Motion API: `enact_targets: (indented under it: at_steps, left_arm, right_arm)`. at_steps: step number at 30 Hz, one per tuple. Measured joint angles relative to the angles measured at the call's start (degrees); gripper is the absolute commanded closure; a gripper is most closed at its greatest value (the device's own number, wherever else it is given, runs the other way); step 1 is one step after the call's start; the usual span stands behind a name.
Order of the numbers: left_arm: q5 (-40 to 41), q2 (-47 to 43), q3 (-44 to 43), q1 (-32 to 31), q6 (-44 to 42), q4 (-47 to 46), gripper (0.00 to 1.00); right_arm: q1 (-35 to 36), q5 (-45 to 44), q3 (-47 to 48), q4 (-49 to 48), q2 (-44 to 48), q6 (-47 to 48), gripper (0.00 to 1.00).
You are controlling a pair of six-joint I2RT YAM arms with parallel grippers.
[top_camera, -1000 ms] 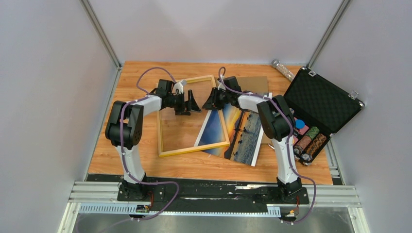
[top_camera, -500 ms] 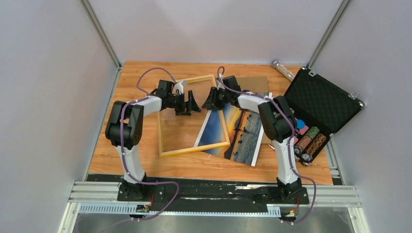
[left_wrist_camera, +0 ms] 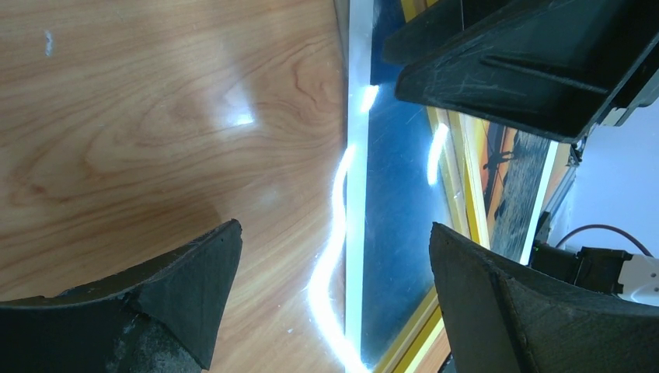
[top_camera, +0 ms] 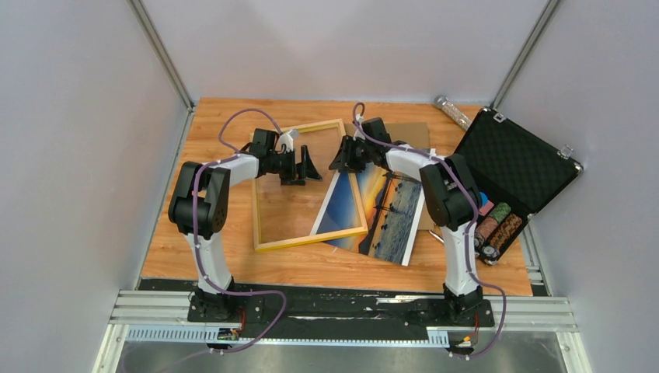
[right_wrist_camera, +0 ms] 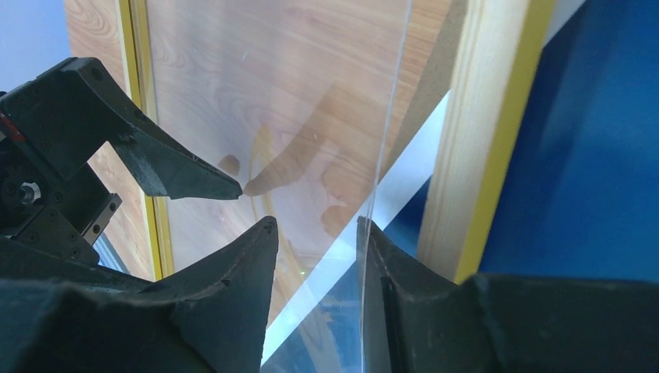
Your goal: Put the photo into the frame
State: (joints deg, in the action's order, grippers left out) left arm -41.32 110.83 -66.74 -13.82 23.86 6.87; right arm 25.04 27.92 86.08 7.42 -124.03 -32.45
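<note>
Photo place: it lies flat and face up near the middle of the worktop, turned a little. Its left part is under the right rail of the frame, and the rest reaches toward the right edge.
Photo look: a glossy print, deep blue at the left, orange sunset in the middle, small dark figures, thin white border.
Frame: thin yellow wood, flat on the worktop, left of the middle. The wood grain shows through its opening.
Clear pane: a transparent sheet over the frame opening. Its edge runs just inside the right rail and seems lifted a little, though I cannot be sure.
Right end effector: low at the far part of the right rail, fingers a little apart. The pane edge passes through the gap along one finger and does not look clamped.
Left end effector: fingers wide apart, holding nothing, above the far part of the opening and facing the other one.
Why so: I judge that the pane has to be handled first, because the photo is not yet inside the frame. The free arm is probably waiting to help.
Backing board: brown, toward the far edge behind the right arm, probably needed last.
Case: black, open at the right edge, with no part in this work.
</note>
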Motion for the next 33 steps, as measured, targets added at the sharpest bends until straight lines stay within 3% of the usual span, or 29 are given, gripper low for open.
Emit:
enact_targets:
  at_steps: [26, 33]
  left_arm:
    - [0.2, -0.1, 0.2, 0.0, -0.9, 0.2, 0.0]
    - [2.6, -3.9, -0.3, 0.0, -4.0, 4.7, 0.0]
  right_arm:
    - [-3.2, -4.7, -4.3, 0.4, 12.6, 11.5, 0.58]
    - [-3.2, -6.3, -8.3, 0.0, 14.2, 16.6, 0.58]
